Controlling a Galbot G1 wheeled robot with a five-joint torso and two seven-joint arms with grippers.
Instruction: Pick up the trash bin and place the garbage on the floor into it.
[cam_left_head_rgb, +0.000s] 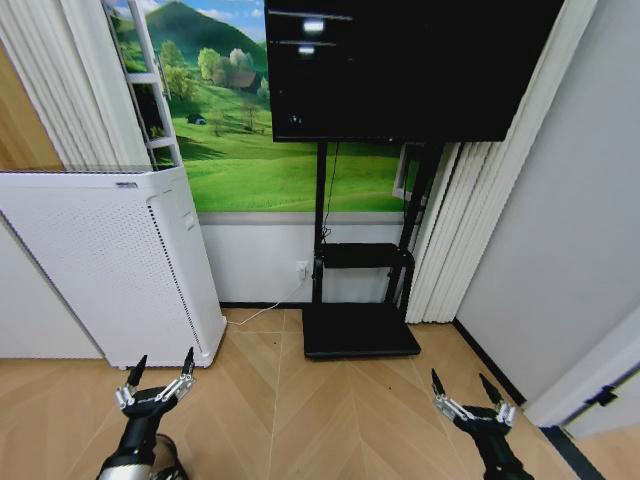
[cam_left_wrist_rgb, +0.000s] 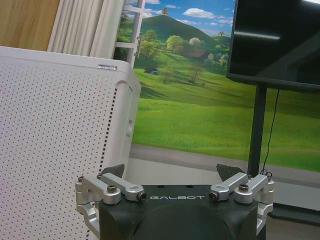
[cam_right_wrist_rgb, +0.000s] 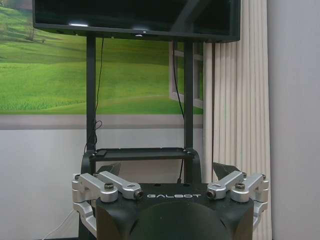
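1. The left gripper (cam_left_head_rgb: 159, 372) and right gripper (cam_left_head_rgb: 467, 391) hang low over the light tan herringbone parquet floor (cam_left_head_rgb: 330, 410), fingers spread wide and empty, apparently poised for searching.
2. Bin and garbage lie somewhere outside these views.
3. Ahead stand a tall white perforated box-shaped appliance (cam_left_head_rgb: 110, 260) and a black television stand (cam_left_head_rgb: 360, 300).

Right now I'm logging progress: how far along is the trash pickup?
Nothing looks done yet. The left gripper and right gripper both hang open and empty over the floor, facing the white perforated appliance and the TV stand. Finding and picking up the bin, then collecting the garbage, is all still left.
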